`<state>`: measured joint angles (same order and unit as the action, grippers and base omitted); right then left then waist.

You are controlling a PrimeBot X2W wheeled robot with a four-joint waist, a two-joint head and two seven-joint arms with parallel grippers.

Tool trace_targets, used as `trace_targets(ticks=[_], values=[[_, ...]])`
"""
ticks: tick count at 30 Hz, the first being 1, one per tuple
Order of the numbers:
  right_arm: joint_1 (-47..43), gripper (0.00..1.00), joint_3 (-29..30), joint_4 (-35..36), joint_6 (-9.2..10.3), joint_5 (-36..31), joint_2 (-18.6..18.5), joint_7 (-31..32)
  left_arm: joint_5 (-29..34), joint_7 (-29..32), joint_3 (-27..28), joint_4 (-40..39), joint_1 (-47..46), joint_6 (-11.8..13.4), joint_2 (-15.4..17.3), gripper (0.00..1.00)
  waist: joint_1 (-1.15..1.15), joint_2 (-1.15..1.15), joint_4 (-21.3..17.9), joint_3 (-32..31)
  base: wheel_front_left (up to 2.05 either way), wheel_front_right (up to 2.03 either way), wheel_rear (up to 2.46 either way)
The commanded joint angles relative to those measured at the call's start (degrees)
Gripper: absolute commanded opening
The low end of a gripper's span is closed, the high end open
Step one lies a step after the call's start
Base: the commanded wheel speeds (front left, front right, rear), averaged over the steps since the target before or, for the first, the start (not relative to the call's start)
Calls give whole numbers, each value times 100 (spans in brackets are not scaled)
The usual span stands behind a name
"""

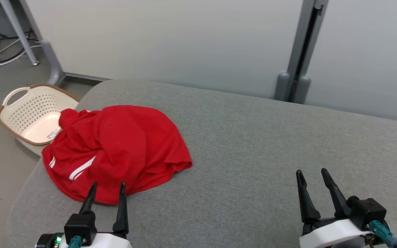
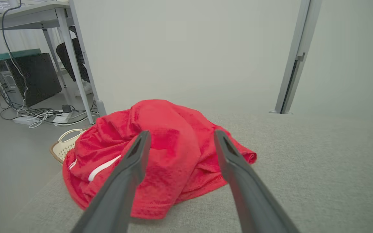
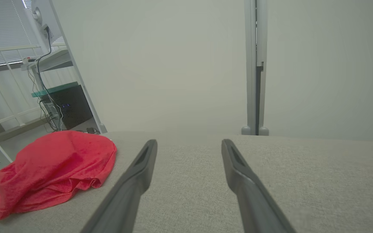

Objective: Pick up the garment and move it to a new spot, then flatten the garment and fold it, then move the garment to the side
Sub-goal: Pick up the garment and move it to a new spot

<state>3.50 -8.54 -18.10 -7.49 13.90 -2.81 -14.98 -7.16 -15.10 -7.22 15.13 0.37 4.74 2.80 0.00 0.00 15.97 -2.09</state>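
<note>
The garment (image 1: 115, 148) is red with white stripes and lies crumpled in a heap at the left end of a grey cushioned surface (image 1: 260, 144). My left gripper (image 1: 108, 186) is open, its tips just at the heap's near edge, nothing between them. In the left wrist view the garment (image 2: 170, 155) bulges right beyond the open left gripper (image 2: 180, 136). My right gripper (image 1: 312, 174) is open over bare grey fabric far to the right. In the right wrist view the garment (image 3: 53, 171) lies at the lower left, well clear of the right gripper (image 3: 189, 144).
A cream perforated basket (image 1: 29, 113) with a brown rim stands on the floor beside the surface's left end, partly behind the garment. A pale wall with a grey post (image 1: 300, 51) runs behind. Desk legs and cables (image 2: 40, 116) sit at the far left.
</note>
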Motion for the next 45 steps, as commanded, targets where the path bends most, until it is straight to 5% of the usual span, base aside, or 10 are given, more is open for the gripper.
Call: trace_targets(ticks=[1, 8, 22, 32, 38, 45], values=[[-50, 100, -69, -35, 0, 48, -13, -32, 41, -7, 51, -40, 62, -23, 16, 100, 0, 0, 467, -97, 0, 0, 0], [34, 100, -383, -84, 0, 228, -14, -32, 202, -6, 201, -85, 159, -149, 25, 100, 0, 0, 989, -89, 0, 0, 0], [213, 100, -660, -188, 0, 114, -18, -31, 63, -6, 386, -255, 184, -139, 20, 100, 0, 0, 1039, 86, 0, 0, 0], [410, 100, -320, -81, 0, -222, -48, -24, -75, -6, 703, -135, -402, -422, 81, 100, 0, 0, 539, 707, 0, 0, 0], [622, 100, 10, 115, 0, -349, -330, -22, -288, -2, 835, 468, -1241, -851, 327, 100, 0, 0, 152, 1326, 0, 0, 0], [876, 100, 381, 362, 0, -247, -561, -22, -807, 1143, 1124, 1185, -2490, -1057, 917, 100, 0, 0, -342, 1954, 0, 0, 0]])
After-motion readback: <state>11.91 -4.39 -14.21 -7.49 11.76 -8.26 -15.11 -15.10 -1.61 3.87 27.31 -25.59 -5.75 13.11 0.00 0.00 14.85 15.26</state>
